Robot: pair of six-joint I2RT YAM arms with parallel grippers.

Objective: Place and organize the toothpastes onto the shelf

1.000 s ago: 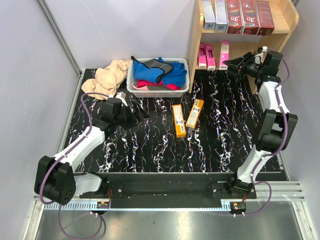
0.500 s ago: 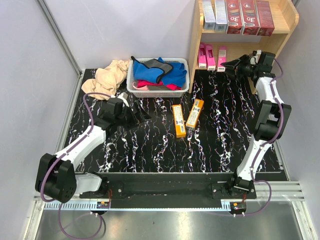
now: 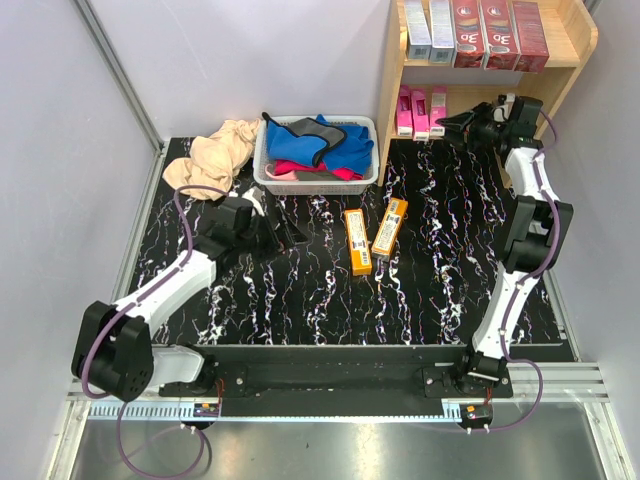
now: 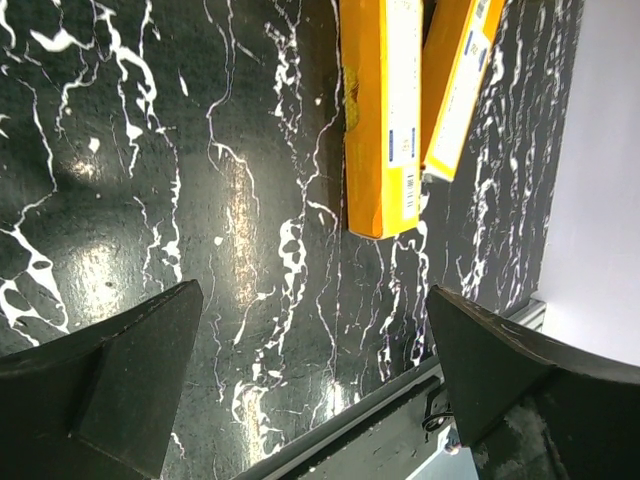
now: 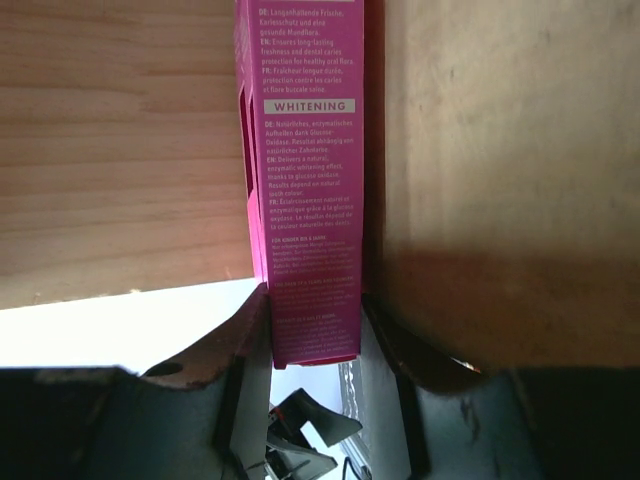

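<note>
Pink box (image 5: 305, 200) clamped in my right gripper (image 5: 312, 345), on the shelf (image 5: 120, 150) lower tier, just beside two other pink boxes (image 3: 411, 110). Slide it flush and parallel before letting go. Left gripper (image 4: 310, 370) wide open, empty, above bare table left of orange boxes (image 4: 385, 110).

Pink toothpaste box (image 5: 310, 200), black white-veined table (image 3: 300, 290)

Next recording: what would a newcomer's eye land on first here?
The right claw reaches into the lower tier of the wooden shelf, gripping a pink toothpaste box. Mid-table, an orange box lies beside a second orange box, ahead of the open left claw. A white basket of bright cloths sits at the back.
</note>
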